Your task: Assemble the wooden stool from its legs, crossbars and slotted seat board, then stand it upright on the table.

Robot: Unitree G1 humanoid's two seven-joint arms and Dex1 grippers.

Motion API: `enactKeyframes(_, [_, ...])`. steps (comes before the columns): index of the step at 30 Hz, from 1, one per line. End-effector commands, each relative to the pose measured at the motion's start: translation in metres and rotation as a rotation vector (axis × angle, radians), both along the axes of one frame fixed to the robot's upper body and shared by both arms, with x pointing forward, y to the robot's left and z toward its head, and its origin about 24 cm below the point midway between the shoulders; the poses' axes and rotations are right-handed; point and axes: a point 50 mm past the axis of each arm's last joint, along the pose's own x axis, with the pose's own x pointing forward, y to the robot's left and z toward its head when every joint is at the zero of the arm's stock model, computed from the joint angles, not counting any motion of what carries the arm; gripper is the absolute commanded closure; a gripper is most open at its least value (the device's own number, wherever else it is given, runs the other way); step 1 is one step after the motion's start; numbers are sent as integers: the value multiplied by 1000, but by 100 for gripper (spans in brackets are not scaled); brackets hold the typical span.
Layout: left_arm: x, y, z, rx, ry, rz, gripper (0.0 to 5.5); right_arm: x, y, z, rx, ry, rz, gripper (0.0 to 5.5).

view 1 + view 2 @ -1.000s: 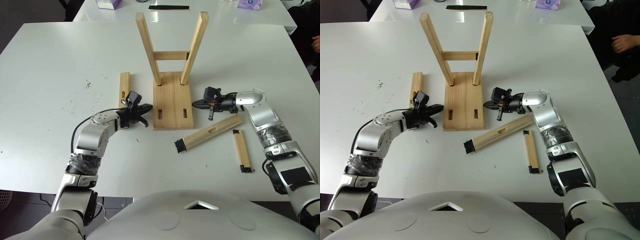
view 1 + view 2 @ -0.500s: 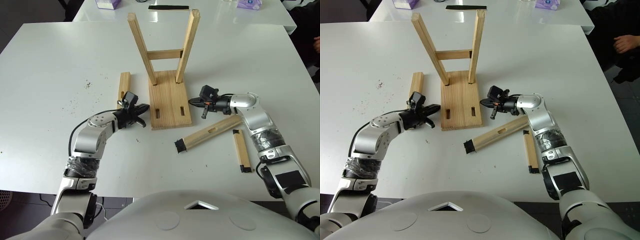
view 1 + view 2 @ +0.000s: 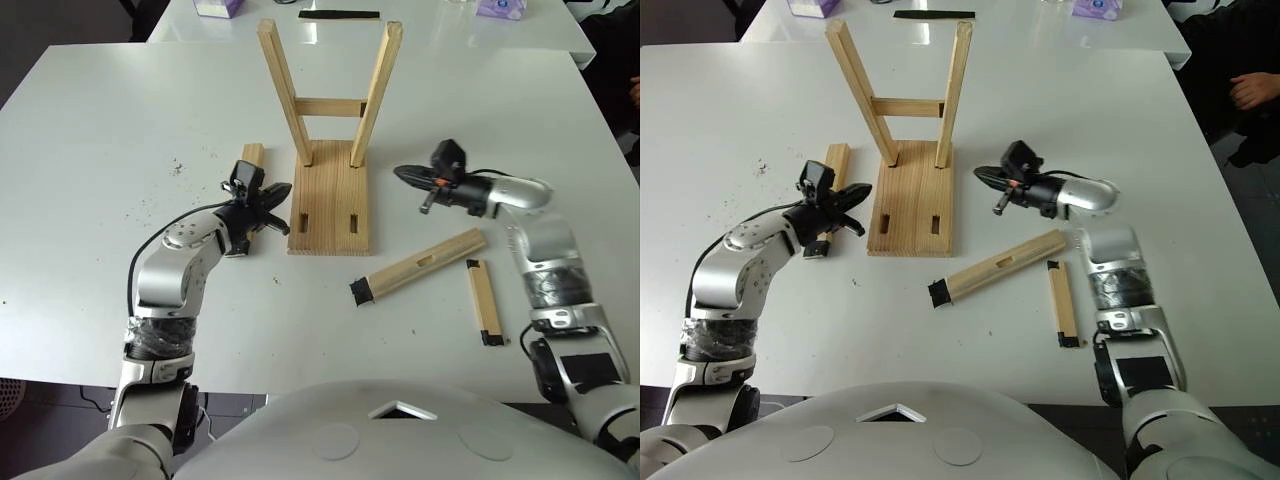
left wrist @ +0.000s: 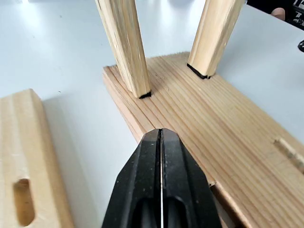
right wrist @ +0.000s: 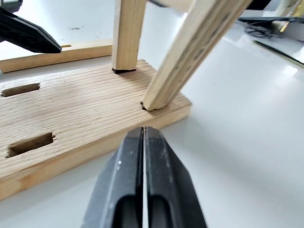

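The slotted seat board (image 3: 328, 198) lies flat on the white table (image 3: 100, 130). Two legs (image 3: 283, 82) joined by a crossbar (image 3: 328, 107) stand up from its far end. Its near pair of slots (image 3: 327, 220) is open. My left gripper (image 3: 281, 192) is shut, its tips raised just clear of the board's left edge (image 4: 124, 107). My right gripper (image 3: 403, 172) is shut and hovers to the right of the board, apart from it. A loose leg (image 3: 417, 266) with a black end and a thin crossbar (image 3: 483, 300) lie at the near right. Another slotted leg (image 3: 247, 170) lies left of the board.
Dark crumbs (image 3: 160, 190) dot the table's left part. A second table (image 3: 350, 20) stands behind with a black strip (image 3: 338, 14) and purple packs (image 3: 218, 7) on it. The table's right edge (image 3: 610, 130) is close to my right arm.
The seat board with its legs has slid left and turned straighter. My left gripper moved up along the board's left edge. My right gripper drew back to the right and rose off the board.
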Motion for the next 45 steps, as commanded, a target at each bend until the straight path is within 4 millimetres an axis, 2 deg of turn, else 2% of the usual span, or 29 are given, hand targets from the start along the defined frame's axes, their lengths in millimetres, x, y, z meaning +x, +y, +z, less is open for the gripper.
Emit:
enactKeyframes(1, [-13, 13, 23, -29, -77, 131, 550, -36, -25, 10, 15, 51, 15, 462])
enactKeyframes(5, [-28, 4, 53, -199, -197, 145, 550, -71, -61, 23, -62, 175, 144, 403])
enactKeyframes(8, [-31, -3, 60, -257, -225, 156, 550, -80, -54, 33, -97, 231, 304, 364])
enactKeyframes(10, [-28, -6, 58, -262, -213, 168, 550, -83, -47, 29, -150, 246, 375, 337])
enactKeyframes(15, [-20, -20, 54, -265, -196, 118, 550, -88, -31, 1, -245, 280, 455, 262])
enactKeyframes(16, [-17, -22, 53, -268, -191, 108, 550, -88, -30, -6, -275, 276, 459, 262])
enactKeyframes(21, [-11, -25, 44, -247, -166, 90, 550, -70, -26, -23, -388, 195, 444, 262])
enactKeyframes(25, [-10, -28, 39, -245, -158, 83, 550, -59, -34, -28, -484, 180, 481, 262])
enactKeyframes(30, [-10, -28, 34, -246, -145, 88, 550, -26, -41, -32, -557, 107, 398, 262])
enactKeyframes(34, [-5, -33, 32, -247, -139, 73, 550, -4, -36, -28, -566, -14, 404, 262])
enactKeyframes(37, [-1, -35, 32, -245, -140, 57, 550, 10, -32, -13, -539, -109, 393, 262])
enactKeyframes(39, [-1, -35, 32, -247, -141, 56, 550, 16, -39, -2, -517, -127, 345, 262])
enactKeyframes(41, [-2, -35, 31, -251, -137, 57, 550, 17, -55, 4, -508, -102, 280, 262])
enactKeyframes(45, [-5, -36, 26, -256, -123, 66, 550, 16, -85, 3, -513, -29, 153, 262])
